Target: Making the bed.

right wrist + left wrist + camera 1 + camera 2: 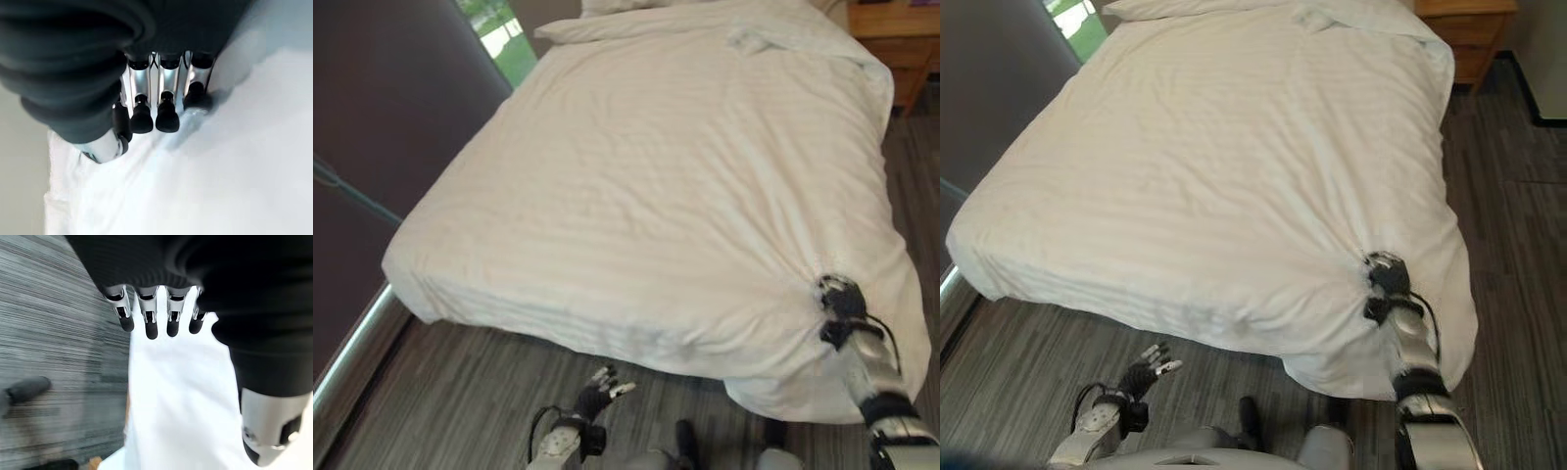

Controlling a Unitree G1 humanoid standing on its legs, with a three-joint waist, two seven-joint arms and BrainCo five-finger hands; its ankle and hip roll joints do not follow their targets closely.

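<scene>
Your right hand has its fingers curled, pinching the soft white striped duvet into radiating creases at the near right corner; left hand hangs fingers spread over grey wood-grain floor.

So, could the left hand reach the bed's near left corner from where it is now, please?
Not without stepping: the left hand hangs open over bare floor just below the duvet edge, too far to the right of that corner.
</scene>
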